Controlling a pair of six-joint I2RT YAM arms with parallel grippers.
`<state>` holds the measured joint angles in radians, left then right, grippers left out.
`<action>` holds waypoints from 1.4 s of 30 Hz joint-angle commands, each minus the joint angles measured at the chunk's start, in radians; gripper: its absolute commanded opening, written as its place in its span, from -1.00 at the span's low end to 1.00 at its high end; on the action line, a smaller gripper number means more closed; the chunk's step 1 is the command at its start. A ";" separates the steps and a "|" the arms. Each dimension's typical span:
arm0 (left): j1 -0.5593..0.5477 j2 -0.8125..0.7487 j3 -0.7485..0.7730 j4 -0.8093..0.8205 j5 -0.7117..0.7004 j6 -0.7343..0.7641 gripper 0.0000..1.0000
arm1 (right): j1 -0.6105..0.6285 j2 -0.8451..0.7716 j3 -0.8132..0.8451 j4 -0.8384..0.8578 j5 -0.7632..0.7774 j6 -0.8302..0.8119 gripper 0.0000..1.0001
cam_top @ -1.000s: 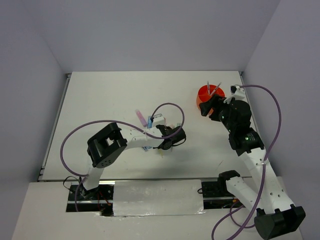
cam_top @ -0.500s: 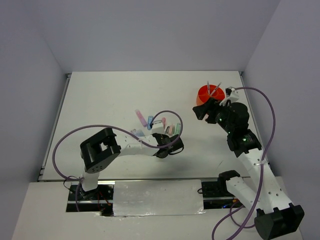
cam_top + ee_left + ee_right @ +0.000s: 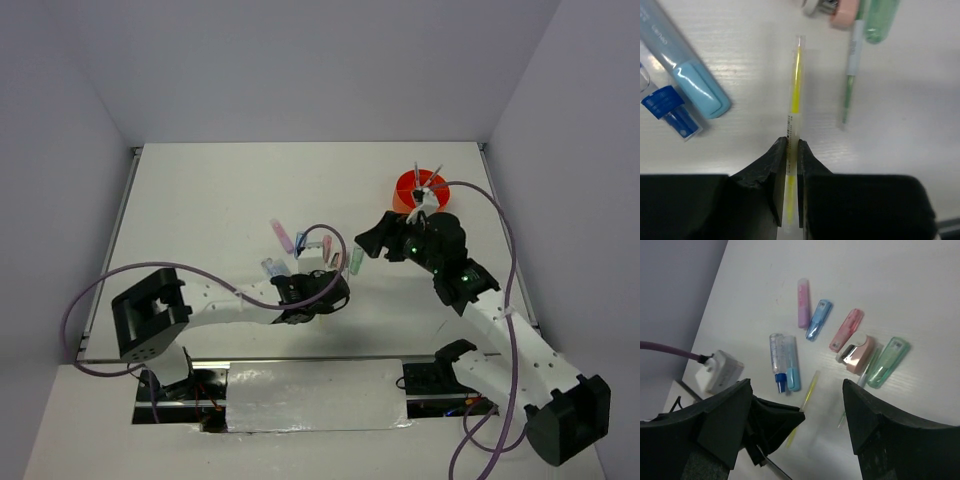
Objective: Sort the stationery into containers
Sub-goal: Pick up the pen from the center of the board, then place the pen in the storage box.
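At the near middle of the table [image 3: 750, 30], the left gripper [image 3: 790, 150] is clamping the middle of the yellow pen [image 3: 796, 85], jaws tight against its sides. The pen is stretching straight away from the fingers, level with the tabletop; whether it is resting on it, cannot tell.

Just left of the pen, a light blue marker [image 3: 690, 75] is lying at a slant, with a blue-and-clear piece [image 3: 667, 107] right beside it on its left. Just right of the pen, a thin green pen [image 3: 852, 70] is running nearly parallel, its far end tucked in by a green stick [image 3: 881, 17] and a pink-white piece [image 3: 845, 11].

The right gripper [image 3: 796, 390] is hanging above this same cluster, jaws spread wide, gripping nothing. Farther out from it, a lilac stick [image 3: 803, 302], a blue stick [image 3: 818, 320] and a pink stick [image 3: 847, 329] are lying in a loose row.

The organiser [image 3: 403, 188] is sitting well apart at the far right, behind the right arm. Two grey pens [image 3: 417, 172] are standing tilted in it; which compartment, cannot tell.
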<state>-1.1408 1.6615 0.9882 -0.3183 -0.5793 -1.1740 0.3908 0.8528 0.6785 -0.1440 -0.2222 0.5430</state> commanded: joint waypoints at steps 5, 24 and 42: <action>-0.007 -0.242 -0.195 0.456 0.058 0.246 -1.00 | 0.166 0.136 -0.007 0.141 0.095 0.081 0.61; -0.005 -0.477 -0.453 0.789 0.101 0.369 -1.00 | 0.368 0.328 -0.005 0.225 0.231 0.159 0.55; 0.001 -0.519 -0.340 0.468 0.016 0.355 0.99 | 0.343 0.262 0.140 0.172 0.442 0.020 -1.00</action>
<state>-1.1408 1.1687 0.5751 0.2874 -0.5232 -0.7940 0.7528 1.1767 0.6884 0.0875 0.0147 0.6796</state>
